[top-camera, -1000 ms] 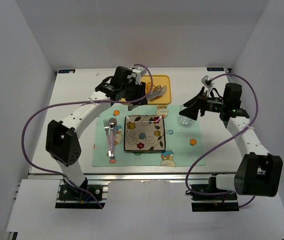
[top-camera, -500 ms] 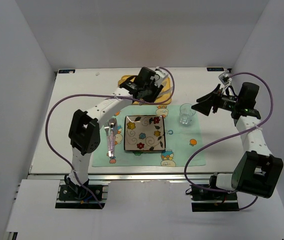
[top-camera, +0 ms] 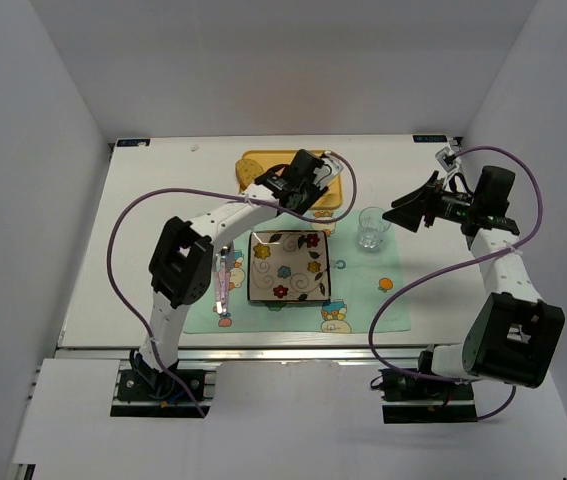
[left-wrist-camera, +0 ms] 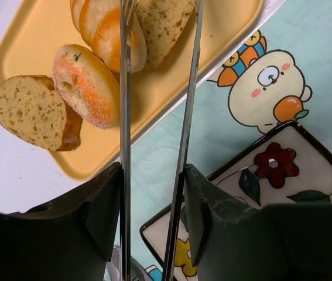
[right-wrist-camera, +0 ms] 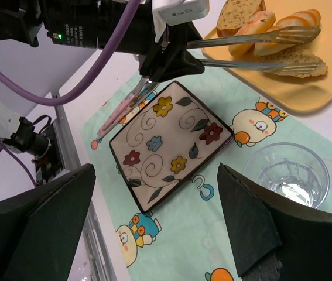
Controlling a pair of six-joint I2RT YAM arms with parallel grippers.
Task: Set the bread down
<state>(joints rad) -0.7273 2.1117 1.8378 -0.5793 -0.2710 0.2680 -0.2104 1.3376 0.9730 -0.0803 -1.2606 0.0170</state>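
Reach step: left jaws grip the tongs (left-wrist-camera: 187, 88) above the tray (left-wrist-camera: 224, 35) near the tabletop's far edge, while right jaws stand open and empty. Next, I judge, the tongs must straddle the bread (left-wrist-camera: 31, 108) and pinch it.

Left arm (top-camera: 221, 214) swung right.
Left gripper (top-camera: 301, 186) and its tongs (left-wrist-camera: 184, 105) now over yellow tray's (left-wrist-camera: 31, 41) right half; right gripper (top-camera: 409, 210) drawn back, glass (top-camera: 370, 228) uncovered.

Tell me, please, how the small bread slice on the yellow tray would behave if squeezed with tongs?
The bread slice looks porous, so it is probably light and may dent under a hard squeeze. Its flat cut face suggests it won't roll. Its brown crust likely gives the tongs a firmer hold.
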